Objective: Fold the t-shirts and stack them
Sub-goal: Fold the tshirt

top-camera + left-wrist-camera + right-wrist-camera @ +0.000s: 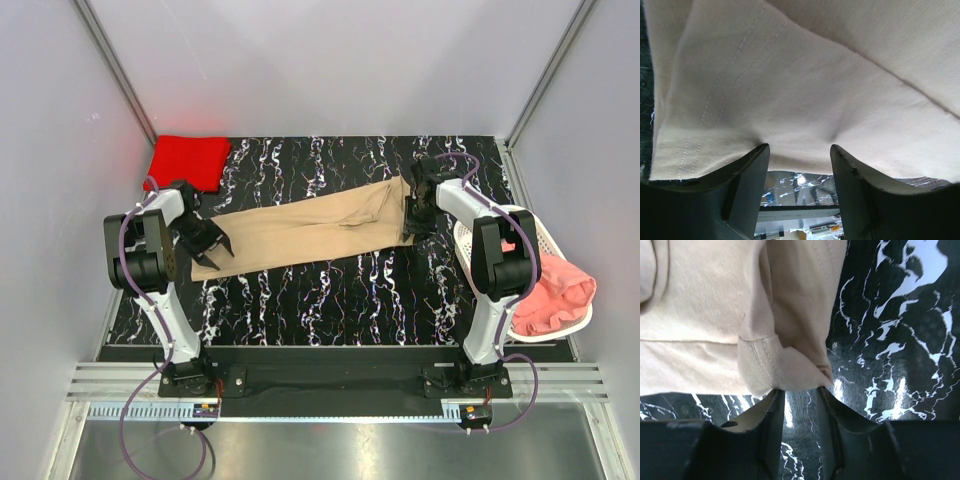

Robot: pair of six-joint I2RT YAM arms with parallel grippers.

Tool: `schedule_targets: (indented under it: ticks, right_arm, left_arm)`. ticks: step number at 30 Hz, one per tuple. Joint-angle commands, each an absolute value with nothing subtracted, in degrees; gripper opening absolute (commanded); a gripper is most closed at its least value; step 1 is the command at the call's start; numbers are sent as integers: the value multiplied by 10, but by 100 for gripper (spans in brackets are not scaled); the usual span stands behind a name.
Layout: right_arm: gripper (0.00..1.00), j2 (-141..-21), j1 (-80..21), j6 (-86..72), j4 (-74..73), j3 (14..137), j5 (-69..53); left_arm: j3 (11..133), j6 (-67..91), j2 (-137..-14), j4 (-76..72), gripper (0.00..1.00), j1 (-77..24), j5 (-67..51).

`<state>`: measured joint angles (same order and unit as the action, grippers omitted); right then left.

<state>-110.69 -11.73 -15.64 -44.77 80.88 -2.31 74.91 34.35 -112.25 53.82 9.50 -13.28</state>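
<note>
- Top external view shows me the tan t-shirt lying long and thin across the middle of the bench, one end by each arm. It is not yet folded small.
- The red t-shirt sits folded at the far left corner. The pink t-shirt is bunched in the white basket on the right.
- My left pincer is at the left end of the tan t-shirt. Its jaws are spread, with bench showing in the gap. Both tips touch the cloth, but nothing is nipped between them.
- My right pincer is at the right end. Its jaws are close together, and a bunched corner with a hem sits right at the tips. I cannot tell if it is really pinched.
- If that corner is only resting there, I think a pull will make it slip out and flop down.
- If the left tips only press, the whole shirt may slide along the shiny bench.
- The cloth looks rolled over itself, so a fold could come out lumpy.
- My right arm is just beside the basket, so a wide swing could knock it.
</note>
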Motion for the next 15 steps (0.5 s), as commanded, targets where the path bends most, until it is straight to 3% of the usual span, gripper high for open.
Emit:
schedule_targets:
  ticks: [1,11,12,15]
  right_arm:
    - [36,-1113,-119,-165,-414,820,16]
    - [17,-1115,-120,-180,-377,802,30]
    - [10,-1114,-119,-181,-374,799,29]
    - [2,-1109,-119,-178,-377,791,34]
  left_arm:
    - [747,319,-1143,516,59,103,-63]
    - [748,319,-1146,518,59,103,-62]
    - [748,319,-1147,517,59,103,-62]
    - [748,319,-1147,519,59,103,-59]
